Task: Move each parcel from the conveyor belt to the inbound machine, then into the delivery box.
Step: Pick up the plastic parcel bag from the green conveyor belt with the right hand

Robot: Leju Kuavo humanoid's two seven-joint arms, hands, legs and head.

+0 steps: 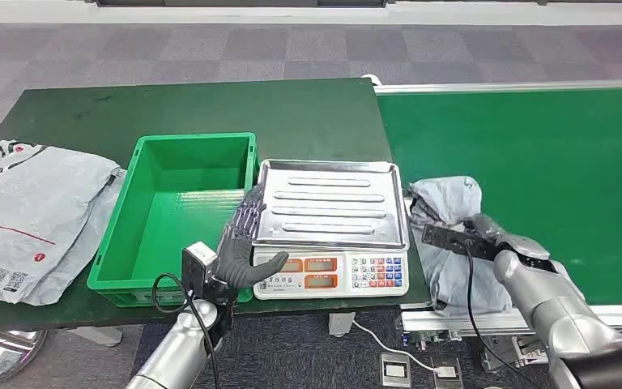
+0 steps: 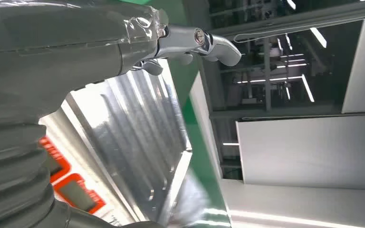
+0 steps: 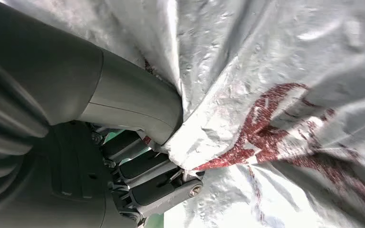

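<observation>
A: What are the big things here?
B: A dark green table (image 1: 194,105) on the left and the green belt (image 1: 534,154) on the right, edge to edge. On the table, two flat grey bags (image 1: 32,219) lie at the far left. Next to them stands a green box (image 1: 182,211), and the scale (image 1: 332,231) with its steel tray sits between the box and the belt.

A: And the parcel?
B: The parcel (image 1: 449,243), a crumpled grey bag, lies on the near edge of the belt, just right of the scale.

A: Where is the right hand relative to it?
B: The right hand (image 1: 486,235) is on the parcel's right side, touching it. From the wrist, the thumb (image 3: 138,107) and fingers (image 3: 157,183) pinch a fold of the grey plastic with red print (image 3: 275,123), so it is gripping the parcel.

A: The left hand?
B: The left hand (image 1: 243,243) is raised at the scale's left front corner, between box and scale. Its fingers stand up beside the tray edge, spread, holding nothing. The wrist view has a finger (image 2: 204,42) stretched out over the ribbed tray (image 2: 133,142).
</observation>
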